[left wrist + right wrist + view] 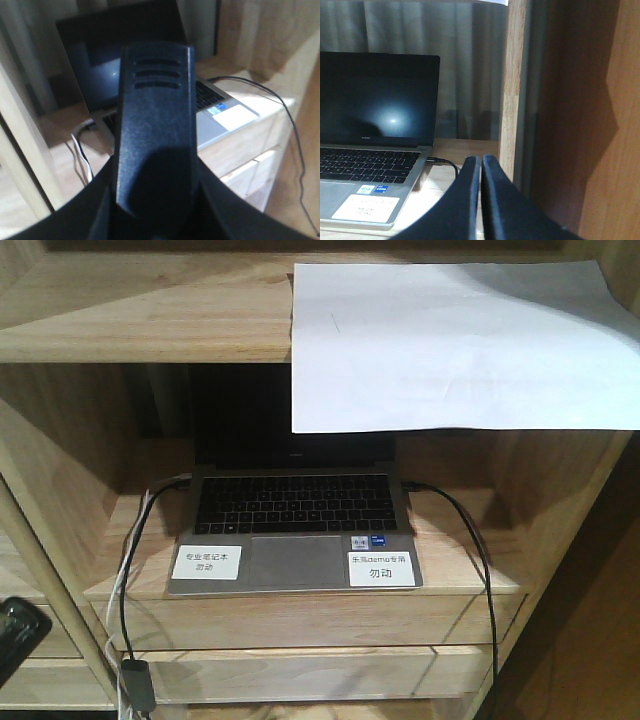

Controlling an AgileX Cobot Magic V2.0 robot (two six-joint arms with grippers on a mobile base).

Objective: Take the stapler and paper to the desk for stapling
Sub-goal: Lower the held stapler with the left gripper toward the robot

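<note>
Exterior front-facing shows one paper (pixel 450 345); left end effector (pixel 155 205) grips one stapler (pixel 155 115), right end effector (pixel 481 167) clenched.

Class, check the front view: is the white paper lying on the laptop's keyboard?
No, the paper lies on the upper shelf, its edge overhanging above the open laptop.

- paper (pixel 450 345): plain white, faint grey shading.
- shelf unit (pixel 130 310): light wood, streaky grain.
- laptop (pixel 295 530): silver-grey body, black keys, black screen with a pale glare spot.
- stickers (pixel 207 562) on the palm rest: white, dark print. Small badge (pixel 380 540): blue.
- cable (pixel 487 570): black. Thinner cable (pixel 125 570) at left: white.
- stapler (pixel 152 130): matte black, fine speckle, three darker slots.
- right end effector (pixel 481 159): black.
</note>
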